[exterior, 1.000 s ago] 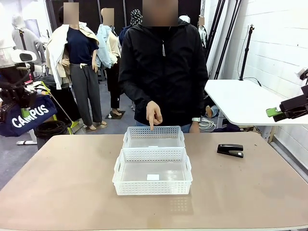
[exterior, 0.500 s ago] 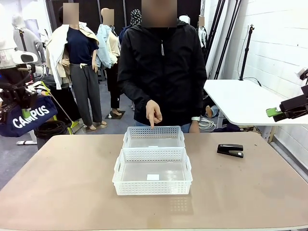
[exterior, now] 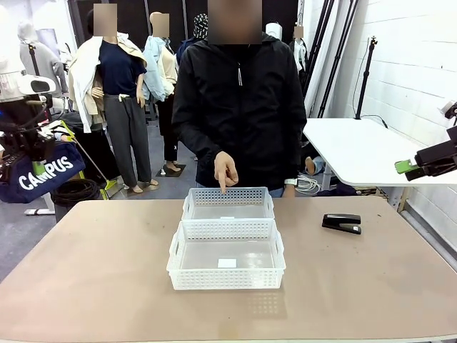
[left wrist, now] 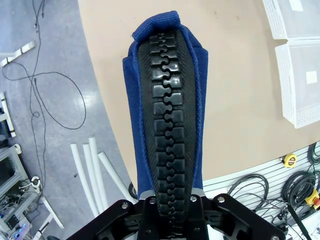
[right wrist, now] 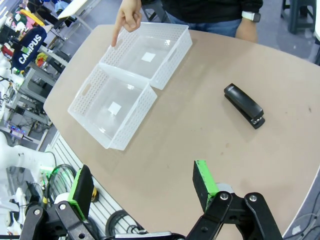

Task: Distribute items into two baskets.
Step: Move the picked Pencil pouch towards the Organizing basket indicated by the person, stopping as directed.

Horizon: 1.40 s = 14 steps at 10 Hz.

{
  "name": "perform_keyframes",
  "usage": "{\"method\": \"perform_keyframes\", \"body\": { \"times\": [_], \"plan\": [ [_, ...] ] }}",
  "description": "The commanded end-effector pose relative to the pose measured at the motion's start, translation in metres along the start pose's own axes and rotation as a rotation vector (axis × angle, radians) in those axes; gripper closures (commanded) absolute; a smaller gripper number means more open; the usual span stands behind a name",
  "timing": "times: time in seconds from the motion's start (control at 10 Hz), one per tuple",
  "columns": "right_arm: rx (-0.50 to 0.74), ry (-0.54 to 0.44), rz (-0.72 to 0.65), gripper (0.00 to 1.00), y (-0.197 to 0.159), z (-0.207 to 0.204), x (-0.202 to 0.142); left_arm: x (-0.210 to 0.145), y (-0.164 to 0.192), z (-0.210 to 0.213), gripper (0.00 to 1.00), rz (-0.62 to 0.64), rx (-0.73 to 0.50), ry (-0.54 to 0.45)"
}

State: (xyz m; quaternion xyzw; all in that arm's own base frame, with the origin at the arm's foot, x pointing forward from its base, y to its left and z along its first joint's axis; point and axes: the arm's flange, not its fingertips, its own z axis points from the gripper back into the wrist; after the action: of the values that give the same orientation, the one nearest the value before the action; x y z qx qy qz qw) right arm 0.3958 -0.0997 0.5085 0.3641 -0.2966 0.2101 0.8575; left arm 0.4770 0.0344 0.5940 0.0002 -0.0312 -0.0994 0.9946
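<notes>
— Front view: where's the CAMPUS pouch (exterior: 44, 174)?
— Hanging in the air off the table's (exterior: 107, 271) left side. The left gripper (left wrist: 172, 200) is clamped on it, apparently at the zipper end.
— Right gripper (right wrist: 142, 182)?
— Jaws wide apart, holding nothing. The stapler (exterior: 341, 223) lies right of the baskets (exterior: 226, 275), and the person's hand (exterior: 226, 170) points at the far one.

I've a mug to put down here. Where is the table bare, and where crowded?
Bare: the table's left side, from its edge to the near basket and far basket; the front strip before the near basket; the right side around the stapler. Crowded: the middle, where the baskets sit together and the person's hand points down.
</notes>
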Motion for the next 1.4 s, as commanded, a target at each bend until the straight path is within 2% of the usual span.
{"method": "perform_keyframes", "body": {
  "times": [0.0, 0.6, 0.9, 1.3],
  "plan": [
    [0.003, 0.0, 0.0, 0.0, 0.0, -0.001, 0.0, 0.002, 0.001, 0.004, 1.0, 0.002, 0.004, -0.006],
    [0.003, 0.0, 0.0, 0.0, 0.0, -0.001, 0.0, 0.0, 0.0, 0.0, 1.0, 0.0, 0.0, 0.0],
    [0.003, 0.0, 0.0, 0.0, 0.0, -0.001, 0.0, -0.002, -0.029, 0.02, 1.0, -0.281, -0.049, -0.166],
    [0.003, 0.0, 0.0, 0.0, 0.0, -0.001, 0.0, -0.01, -0.094, 0.039, 1.0, -0.627, -0.024, -0.219]
  ]
}}
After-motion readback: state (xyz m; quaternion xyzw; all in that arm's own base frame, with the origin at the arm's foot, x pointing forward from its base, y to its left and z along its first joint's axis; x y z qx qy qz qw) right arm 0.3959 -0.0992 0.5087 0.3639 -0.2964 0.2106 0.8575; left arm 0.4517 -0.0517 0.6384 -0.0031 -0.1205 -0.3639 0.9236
